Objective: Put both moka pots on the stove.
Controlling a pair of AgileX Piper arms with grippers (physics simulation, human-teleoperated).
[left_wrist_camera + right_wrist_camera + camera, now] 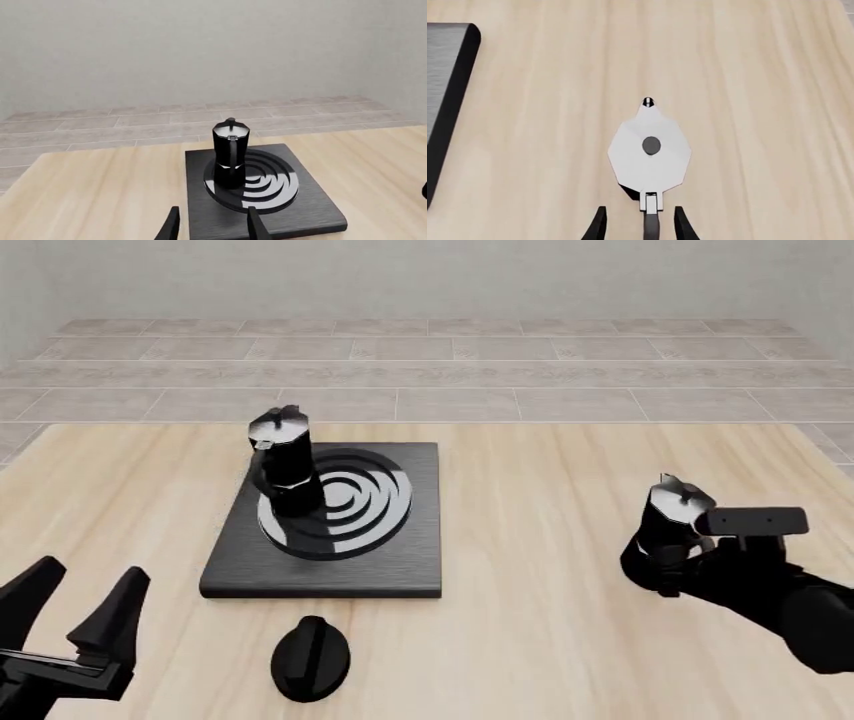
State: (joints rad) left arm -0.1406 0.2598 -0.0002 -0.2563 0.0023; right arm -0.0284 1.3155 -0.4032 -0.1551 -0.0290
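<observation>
Left hand [91,612]: matte black throughout, with two flat tapering fingers that end in narrow points, set on a slim crossbar. Right hand [677,558]: the same black, its blocky rectangular housing joined to a rounded, bulky arm link.

I see even, bright, diffuse illumination in all three views, with no identifiable single light source. Shadows are faint: I find only a soft dark patch at the base of the moka pot [650,155] in the right wrist view. Specular reflections appear on the stove [407,555] rings, where the other pot [283,465] mirrors as a dark wedge. The wooden table [534,540] shows no glare. All frames are sharp edge to edge; I detect no blur, noise or lens distortion.
</observation>
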